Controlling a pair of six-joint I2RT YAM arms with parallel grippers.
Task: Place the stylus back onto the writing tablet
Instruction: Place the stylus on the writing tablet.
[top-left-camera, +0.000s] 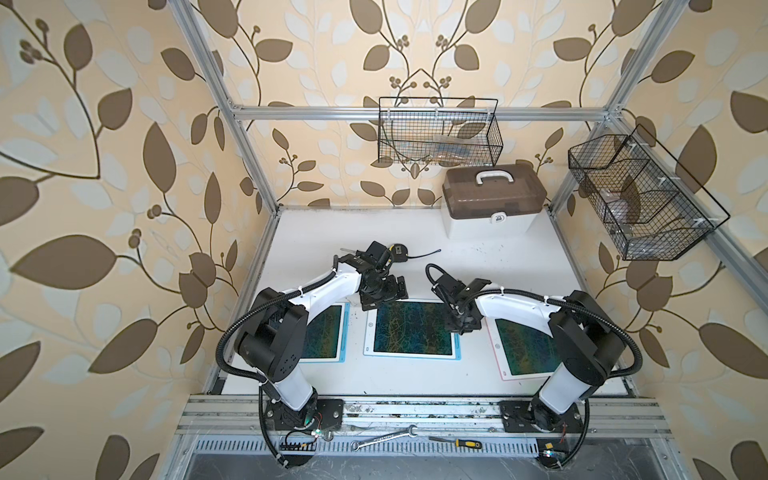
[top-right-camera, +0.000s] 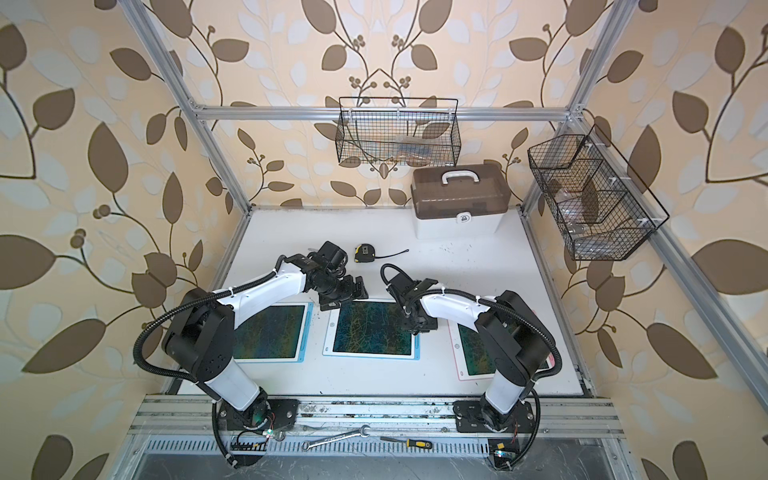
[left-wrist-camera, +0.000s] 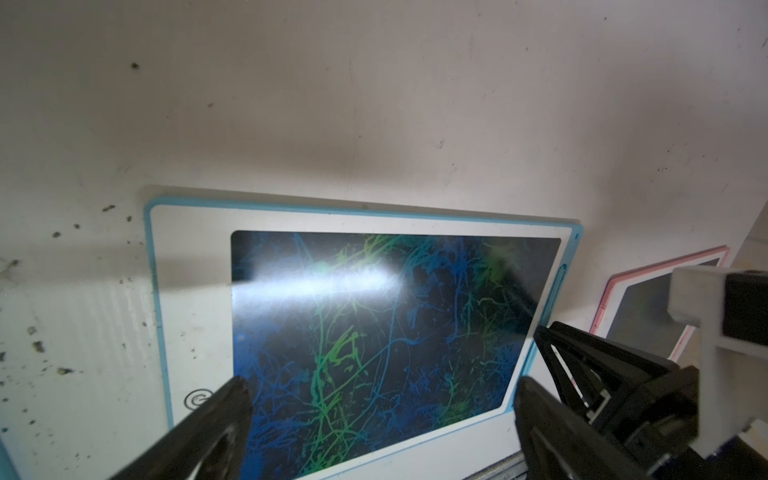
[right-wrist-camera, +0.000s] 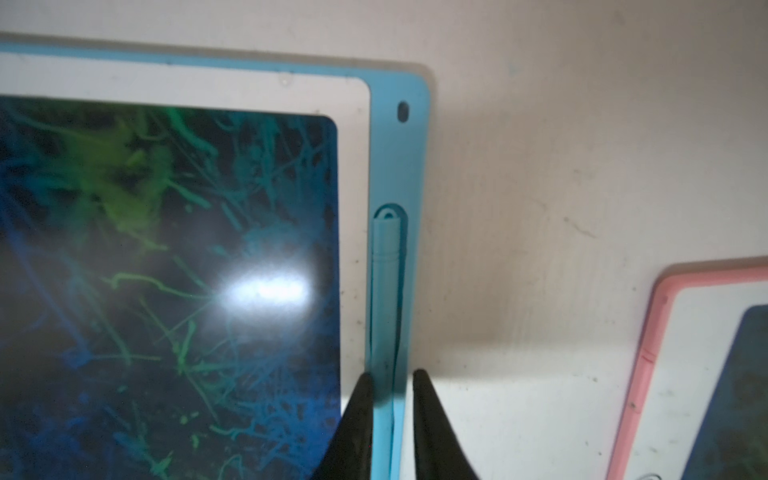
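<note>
Stylus seated in the side slot of the blue-rimmed writing tablet, which lies midway along the table's front edge. My right arm reaches inward, wrist bent straight down. The right gripper is narrowly parted astride the stylus, one finger against it, the other clear. My left arm folds its wrist over the tablet's far left corner, and the left gripper is spread wide, holding nothing. A spiral mark shows on the bezel. Lettering on the wrench is too small to read.
</note>
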